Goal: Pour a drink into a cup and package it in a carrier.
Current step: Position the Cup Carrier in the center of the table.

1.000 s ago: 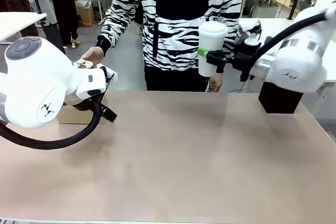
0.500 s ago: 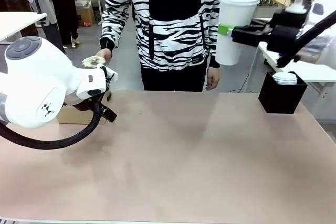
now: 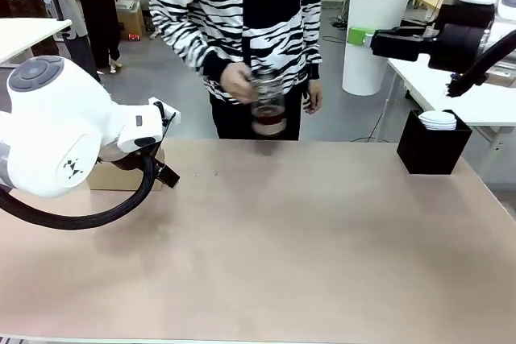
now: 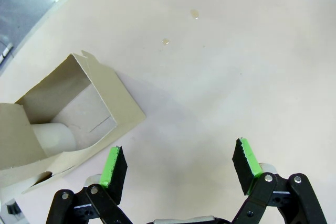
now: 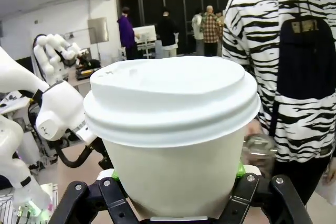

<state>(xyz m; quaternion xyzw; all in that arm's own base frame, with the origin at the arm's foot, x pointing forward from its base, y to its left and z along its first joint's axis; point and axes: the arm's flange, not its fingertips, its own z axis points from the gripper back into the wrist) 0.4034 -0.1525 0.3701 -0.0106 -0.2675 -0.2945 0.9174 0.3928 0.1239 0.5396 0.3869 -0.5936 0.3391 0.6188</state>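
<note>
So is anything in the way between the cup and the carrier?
Maybe. The right gripper holds the cup high; the carrier sits across the table beside the open left gripper, and a person's hand holds a glass jug between.

At the left of the front view is the left arm's big white round shell point(image 3: 60, 130). It has a grey round cap point(image 3: 34, 72) on top, a small black dot mark point(image 3: 74, 168) on its side and a thick black cable point(image 3: 97, 217) looping under it. The left gripper point(image 4: 181, 163) has black fingers, bright green pads point(image 4: 112, 162) and shiny silver screws point(image 4: 269, 178). The right gripper point(image 5: 174, 174) is black with silver screws too. At the top middle, the person wears a black-and-white zebra-striped hooded top point(image 3: 181, 6) with a plain black front panel point(image 3: 266, 6) and black cuffs point(image 3: 216, 66).
</note>
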